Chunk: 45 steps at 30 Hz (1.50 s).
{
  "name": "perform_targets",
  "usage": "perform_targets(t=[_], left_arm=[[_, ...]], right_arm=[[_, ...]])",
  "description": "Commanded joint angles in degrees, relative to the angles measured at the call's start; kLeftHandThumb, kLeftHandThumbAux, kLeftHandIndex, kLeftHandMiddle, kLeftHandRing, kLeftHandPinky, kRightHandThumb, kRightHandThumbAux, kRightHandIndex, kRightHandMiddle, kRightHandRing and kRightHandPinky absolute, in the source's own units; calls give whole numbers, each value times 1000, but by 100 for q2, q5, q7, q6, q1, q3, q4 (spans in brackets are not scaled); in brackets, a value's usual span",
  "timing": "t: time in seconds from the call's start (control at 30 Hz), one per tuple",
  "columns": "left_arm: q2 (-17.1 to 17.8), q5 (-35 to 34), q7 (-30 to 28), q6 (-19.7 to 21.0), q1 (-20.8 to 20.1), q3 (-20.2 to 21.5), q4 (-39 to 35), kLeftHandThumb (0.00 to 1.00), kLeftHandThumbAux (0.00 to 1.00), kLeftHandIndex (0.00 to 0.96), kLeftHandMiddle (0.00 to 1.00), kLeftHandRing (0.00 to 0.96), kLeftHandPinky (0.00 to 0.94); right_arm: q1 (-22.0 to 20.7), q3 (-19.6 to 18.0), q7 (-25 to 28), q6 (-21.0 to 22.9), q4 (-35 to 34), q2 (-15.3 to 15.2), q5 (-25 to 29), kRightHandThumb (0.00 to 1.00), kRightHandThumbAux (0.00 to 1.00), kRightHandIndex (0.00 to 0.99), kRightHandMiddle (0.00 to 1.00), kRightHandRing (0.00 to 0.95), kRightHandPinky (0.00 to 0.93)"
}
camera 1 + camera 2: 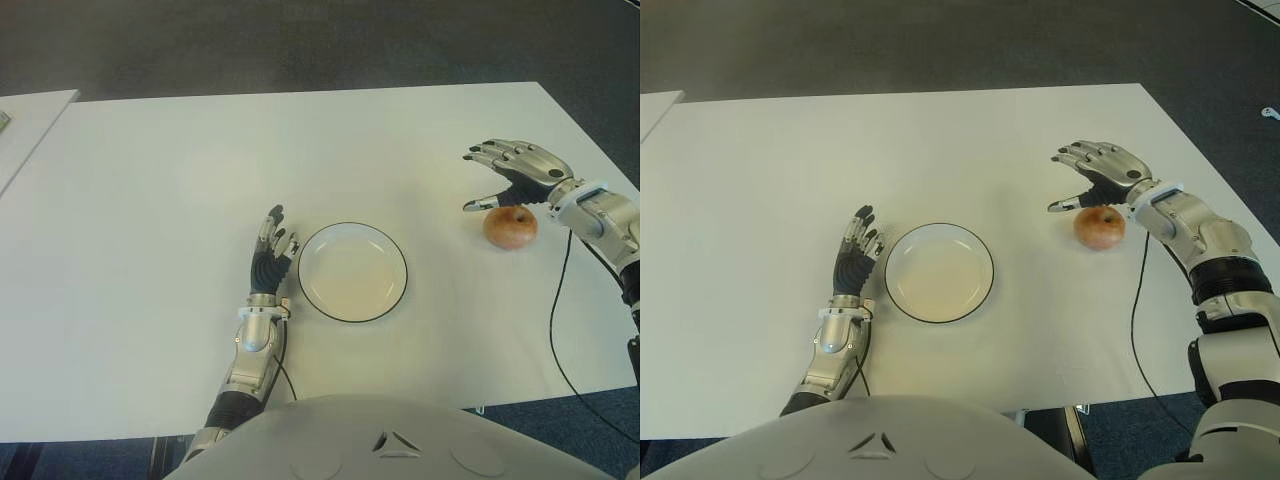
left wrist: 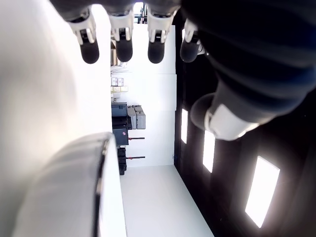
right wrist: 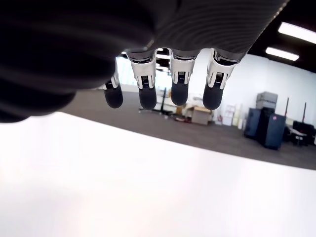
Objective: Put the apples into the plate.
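1. No part of the task is seen to be done: the white plate (image 1: pixel 352 272) with its dark rim holds nothing, and only one apple (image 1: pixel 510 227) is visible.
2. The apple is found on the white table (image 1: pixel 180 180), well apart from the plate, on the robot's right side.
3. The right hand (image 1: pixel 515 172) is held just above and behind the apple with its fingers (image 3: pixel 178 88) spread and extended; nothing is gripped, and contact with the fruit cannot be confirmed.
4. The left hand (image 1: pixel 271 250) is seen just beside the plate, on its left, with fingers straight and relaxed and nothing held.
5. What is judged to be left: the apple must be grasped, carried leftward and set inside the plate.
6. The table surface is plain and white; a second pale table edge (image 1: pixel 30 115) is seen at the far left.
7. Dark carpeted floor (image 1: pixel 300 40) lies beyond the table, and shelving and equipment cases (image 3: pixel 269 126) are glimpsed in the right wrist view.
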Motion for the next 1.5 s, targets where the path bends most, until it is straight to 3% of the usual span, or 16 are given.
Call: perform_targets(t=[0.03, 0.47, 0.93, 1.5], left_arm=[[58, 106, -18, -64, 384, 82, 899, 0, 591, 0, 1, 0, 0], [57, -17, -82, -113, 396, 111, 940, 3, 608, 4, 5, 0, 0], [103, 48, -23, -168, 430, 78, 888, 0, 617, 0, 0, 0, 0], [167, 36, -40, -131, 434, 122, 915, 0, 643, 1, 0, 0, 0]], right_arm=[[174, 91, -116, -140, 128, -84, 23, 204, 175, 0, 0, 0, 0], [300, 87, -147, -118, 350, -30, 135, 203, 181, 0, 0, 0, 0], [95, 288, -553, -101, 1175, 163, 39, 240, 208, 0, 0, 0, 0], [-113, 495, -821, 174, 2031, 687, 102, 262, 297, 0, 0, 0, 0]])
